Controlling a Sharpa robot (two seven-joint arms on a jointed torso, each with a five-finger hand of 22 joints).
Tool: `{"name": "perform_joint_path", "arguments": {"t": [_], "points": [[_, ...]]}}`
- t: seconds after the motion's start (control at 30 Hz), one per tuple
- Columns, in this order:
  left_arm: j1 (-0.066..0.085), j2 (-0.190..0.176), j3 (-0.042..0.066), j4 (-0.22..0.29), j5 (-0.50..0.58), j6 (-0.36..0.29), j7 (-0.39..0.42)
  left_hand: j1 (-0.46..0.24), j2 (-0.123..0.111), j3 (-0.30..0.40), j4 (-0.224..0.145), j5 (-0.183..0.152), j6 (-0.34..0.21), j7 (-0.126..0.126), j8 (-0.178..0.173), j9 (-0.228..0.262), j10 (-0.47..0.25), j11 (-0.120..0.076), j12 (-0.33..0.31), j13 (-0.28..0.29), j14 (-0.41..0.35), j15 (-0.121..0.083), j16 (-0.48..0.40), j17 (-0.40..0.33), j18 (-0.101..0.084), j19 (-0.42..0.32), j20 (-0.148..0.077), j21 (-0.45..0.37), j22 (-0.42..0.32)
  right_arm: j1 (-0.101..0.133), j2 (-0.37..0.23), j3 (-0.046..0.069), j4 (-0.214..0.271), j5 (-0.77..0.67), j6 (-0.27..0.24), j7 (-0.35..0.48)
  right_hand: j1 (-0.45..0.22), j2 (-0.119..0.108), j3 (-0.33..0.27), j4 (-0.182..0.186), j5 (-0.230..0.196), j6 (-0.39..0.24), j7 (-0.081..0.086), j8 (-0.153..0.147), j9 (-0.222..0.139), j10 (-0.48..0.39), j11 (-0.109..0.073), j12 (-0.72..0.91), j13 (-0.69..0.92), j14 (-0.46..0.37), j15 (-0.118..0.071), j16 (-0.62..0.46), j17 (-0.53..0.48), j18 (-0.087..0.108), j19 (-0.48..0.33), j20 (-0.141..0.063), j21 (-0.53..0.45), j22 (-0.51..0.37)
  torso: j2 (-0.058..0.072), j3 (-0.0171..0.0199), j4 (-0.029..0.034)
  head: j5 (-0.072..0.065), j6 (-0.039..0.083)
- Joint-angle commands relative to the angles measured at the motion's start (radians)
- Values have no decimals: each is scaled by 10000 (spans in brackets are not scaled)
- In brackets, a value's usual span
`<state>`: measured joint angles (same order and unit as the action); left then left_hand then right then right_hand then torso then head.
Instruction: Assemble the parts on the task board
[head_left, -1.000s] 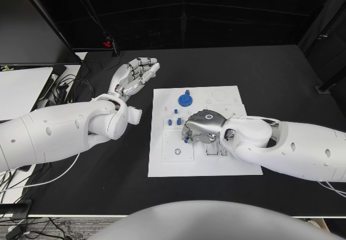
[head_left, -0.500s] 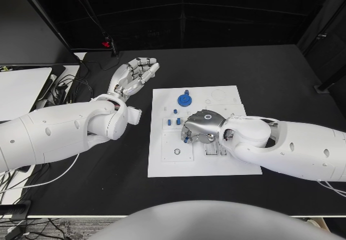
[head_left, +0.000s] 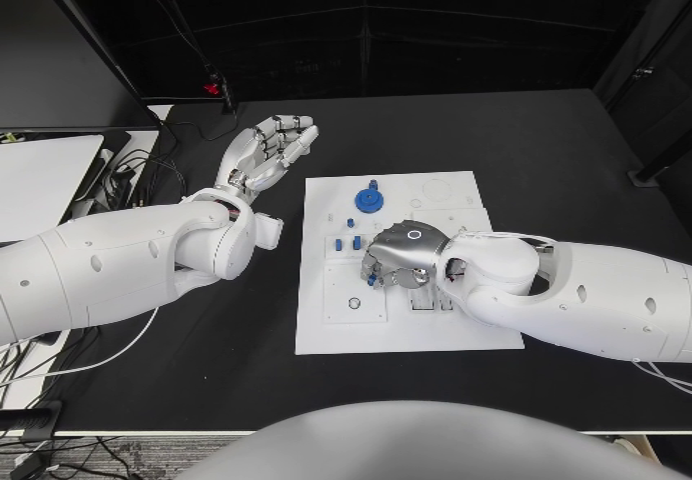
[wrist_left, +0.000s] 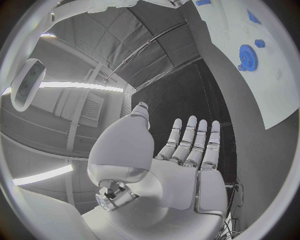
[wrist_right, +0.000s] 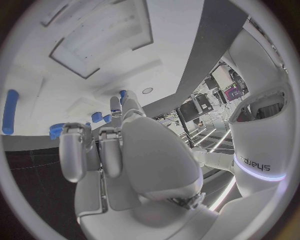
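Robotics lab: black table, dark curtains, cables.

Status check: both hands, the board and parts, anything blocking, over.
Left hand open, raised off the task board. Right hand down on the board's middle over small blue parts; grip cannot tell. Blue gear lies free at the far end. Nothing blocking.

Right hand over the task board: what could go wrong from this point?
The right hand sits low over the task board, close to small blue parts; a sideways move could knock them out of place. A blue piece shows at its fingers, but whether it is held cannot be told, so it might slip. The left hand is raised off the board and cannot steady it.
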<state>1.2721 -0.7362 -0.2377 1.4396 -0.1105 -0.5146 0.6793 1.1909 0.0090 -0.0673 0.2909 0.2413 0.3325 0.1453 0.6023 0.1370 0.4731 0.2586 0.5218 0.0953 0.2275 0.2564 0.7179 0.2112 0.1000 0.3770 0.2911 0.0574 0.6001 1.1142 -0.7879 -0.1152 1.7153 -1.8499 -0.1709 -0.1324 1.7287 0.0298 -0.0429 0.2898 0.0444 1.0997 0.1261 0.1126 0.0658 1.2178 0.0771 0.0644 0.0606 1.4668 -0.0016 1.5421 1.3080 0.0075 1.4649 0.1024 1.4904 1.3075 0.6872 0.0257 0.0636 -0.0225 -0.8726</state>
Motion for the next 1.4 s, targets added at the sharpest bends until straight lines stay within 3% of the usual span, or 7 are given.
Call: {"name": "perform_joint_path", "arguments": {"t": [0.03, 0.47, 0.83, 1.1, 1.23, 1.33, 1.4], "points": [[14, 14, 10, 0, 7, 84, 1232, 17, 93, -49, 16, 40, -86, 1497, 66, -13, -98, 0, 34, -13, -88, -11, 56, -9, -113, 60, 1, 60, -12, 1, -4, -7, -5, -34, 162, -108, -172, -8, -100, 16, 29, -181, -35, -119, -21, -139, 34, -59, -14, 916, 76, -46, 2038, 168, 551, 77, -62, 2267, 1, 2, -8, 13, 0], [14, -8, 10, 3, 7, 98, 1207, 17, 93, -49, 16, 40, -86, 1497, 66, -13, -98, 0, 34, -13, -88, -11, 56, -9, -113, 60, 1, 60, -12, -10, -74, -12, 36, 215, -791, 112, -844, -233, -394, 18, 27, -676, -175, -441, -1, -353, 113, -26, 5, 872, 141, -155, 1840, 205, 481, 153, -202, 2207, 0, 3, 0, 19, 0], [14, -48, 10, -6, 7, 116, 1196, 17, 93, -49, 16, 40, -86, 1497, 66, -13, -98, 0, 34, -13, -88, -11, 56, -9, -113, 60, 1, 60, -12, -51, -302, -13, 84, 1377, -2049, 444, -1099, -253, -476, -13, 26, -669, 111, -435, 28, -234, 59, 11, 17, 856, 97, -197, 1762, 227, 450, 136, -276, 2174, -1, 5, -9, 23, 0], [11, -50, 10, -26, 7, 187, 1196, 32, 108, -82, 13, 56, -109, 1498, 104, -32, -118, 1, 77, -31, -95, -10, 93, -51, -115, 48, 2, 59, -32, -27, -1090, 2, 487, 3578, -3086, 1014, -1868, -625, -814, 15, 24, -748, 236, -459, 24, -271, 109, -11, 20, 730, 117, -528, 1181, 301, 305, 138, -565, 2046, -16, 2, 11, 50, 0], [9, -34, 10, -59, 8, 196, 1201, 27, 95, -103, 15, 59, -120, 1499, 115, -39, -128, 2, 90, -38, -100, -10, 103, -67, -115, 49, 1, 60, -34, 281, -1706, 11, 706, 5897, -3736, 1658, -2176, -695, -817, -3, 29, -828, 328, -472, 20, -400, 186, -19, 19, 698, 169, -639, 989, 314, 286, 169, -631, 2013, -16, 0, 24, 5, 0], [2, -14, 10, -99, 8, 193, 1195, 25, 90, -110, 16, 59, -124, 1499, 119, -41, -132, 2, 94, -41, -102, -9, 106, -72, -115, 49, 1, 60, -34, 610, -2107, 14, 733, 7111, -3854, 2154, -2179, -599, -733, -38, 30, -931, 372, -491, 10, -486, 225, -17, 20, 707, 200, -647, 954, 250, 427, 196, -391, 2114, -27, -9, -32, 28, 0], [-1, 14, 10, -127, 8, 192, 1189, 25, 90, -110, 16, 59, -124, 1499, 119, -41, -132, 2, 94, -41, -102, -9, 106, -72, -115, 49, 1, 60, -34, 753, -2270, 15, 675, 7328, -3839, 2325, -2122, -563, -681, -74, 31, -1040, 366, -502, 2, -557, 227, -17, 19, 717, 208, -643, 941, 220, 496, 210, -273, 2165, -11, -4, 6, -43, 0]]}}
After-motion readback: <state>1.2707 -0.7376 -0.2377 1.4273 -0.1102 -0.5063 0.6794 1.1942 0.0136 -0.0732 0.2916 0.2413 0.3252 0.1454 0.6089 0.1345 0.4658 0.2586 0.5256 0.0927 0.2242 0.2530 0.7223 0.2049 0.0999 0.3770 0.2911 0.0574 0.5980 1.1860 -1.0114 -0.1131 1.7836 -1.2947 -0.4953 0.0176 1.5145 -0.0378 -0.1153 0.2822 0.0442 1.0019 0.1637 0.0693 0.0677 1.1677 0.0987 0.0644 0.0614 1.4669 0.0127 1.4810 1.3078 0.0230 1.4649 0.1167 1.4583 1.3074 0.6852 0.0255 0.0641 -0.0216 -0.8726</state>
